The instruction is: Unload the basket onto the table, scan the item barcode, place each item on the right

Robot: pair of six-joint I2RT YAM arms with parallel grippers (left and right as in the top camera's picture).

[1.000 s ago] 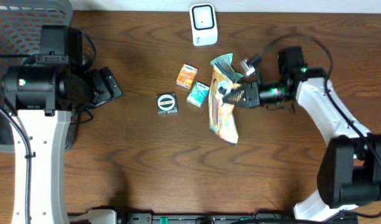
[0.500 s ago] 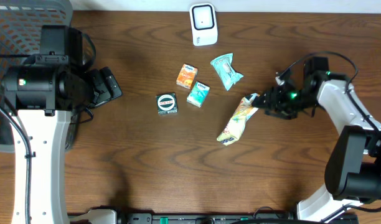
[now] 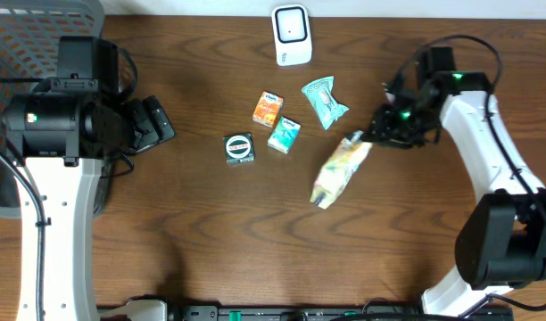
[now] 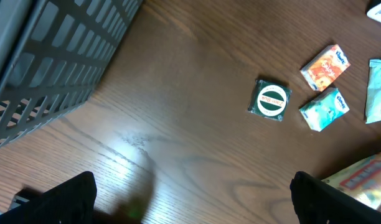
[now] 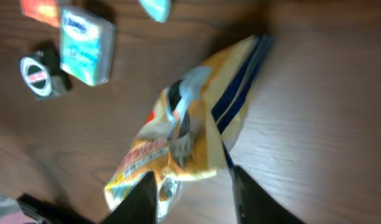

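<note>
The item, a yellow snack bag (image 3: 338,169), lies slanted on the wooden table right of centre. My right gripper (image 3: 369,136) is at its upper end. In the right wrist view the bag (image 5: 178,134) runs down between the two dark fingers, and my right gripper (image 5: 195,199) is partly open above that end, with its fingers not gripping it. The white scanner (image 3: 291,36) stands at the table's far edge. Far off at the left, my left gripper (image 3: 159,120) stands wide open over bare wood, with nothing between its fingers (image 4: 66,199).
An orange box (image 3: 268,108), a teal box (image 3: 284,135), a teal packet (image 3: 324,100) and a square dark green pack (image 3: 240,148) lie between the scanner and the bag. A grey mesh basket (image 3: 23,36) fills the far left corner.
A second ago the right gripper held the bag near the scanner. It then carried it right, opened over the table, and has now narrowed above the bag's upper end and shifted down. The left arm stayed still.
</note>
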